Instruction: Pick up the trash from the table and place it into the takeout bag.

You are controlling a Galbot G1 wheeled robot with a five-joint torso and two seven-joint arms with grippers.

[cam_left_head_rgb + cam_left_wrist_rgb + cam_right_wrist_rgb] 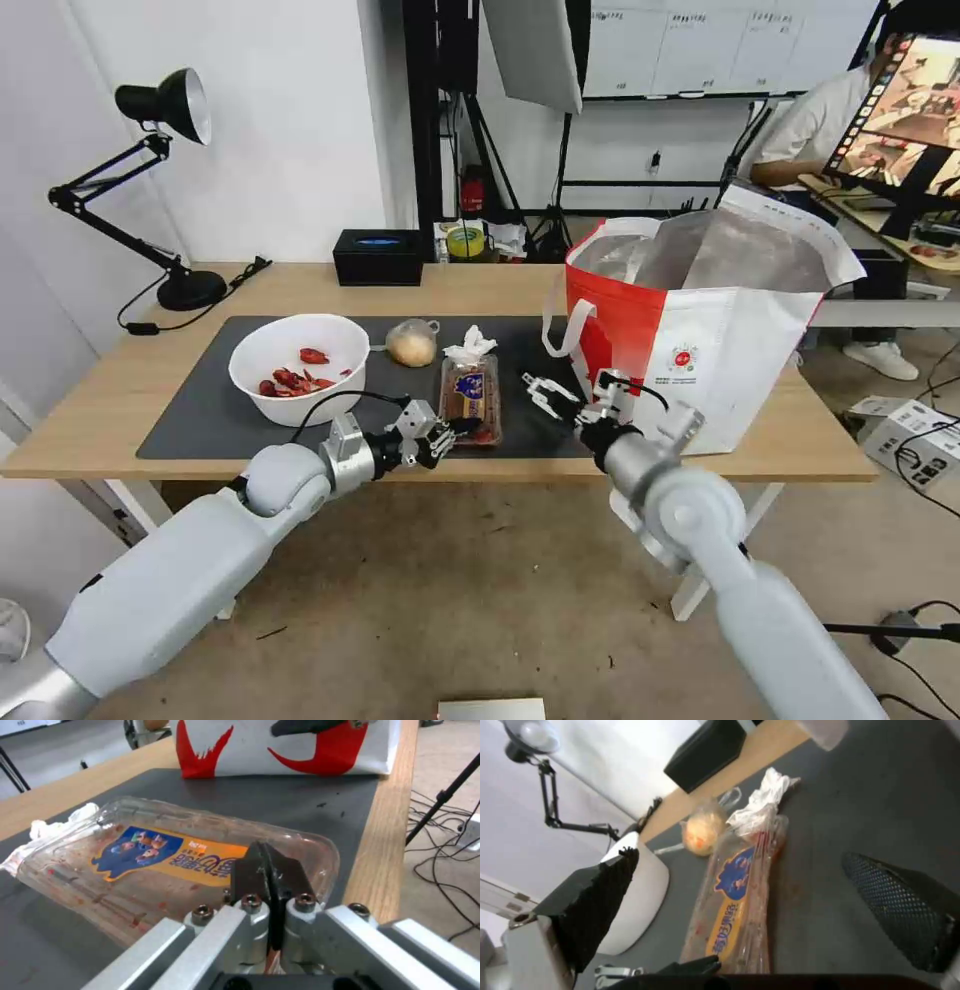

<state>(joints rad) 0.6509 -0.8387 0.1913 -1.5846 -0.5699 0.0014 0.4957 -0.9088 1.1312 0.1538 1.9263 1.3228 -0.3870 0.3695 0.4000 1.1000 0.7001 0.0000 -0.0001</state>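
At the tray's six o'clock edge, the clear plastic tray point(470, 398) is pinched by the left gripper point(452, 432); lifting toward the takeout bag point(700, 330) at three o'clock is called for, while the right gripper point(545, 393) is held wide.

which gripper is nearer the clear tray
Left. The left gripper is shut on the near edge of the clear tray; the right gripper hovers open beside it, toward the bag.

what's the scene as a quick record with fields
left pincer: shut on the near rim of the tray
right pincer: open, above the mat, between tray and bag
bowl: on mat, red scraps inside
napkin: at the tray's far end
small bag: on mat, between bowl and napkin
lamp: table's far left corner
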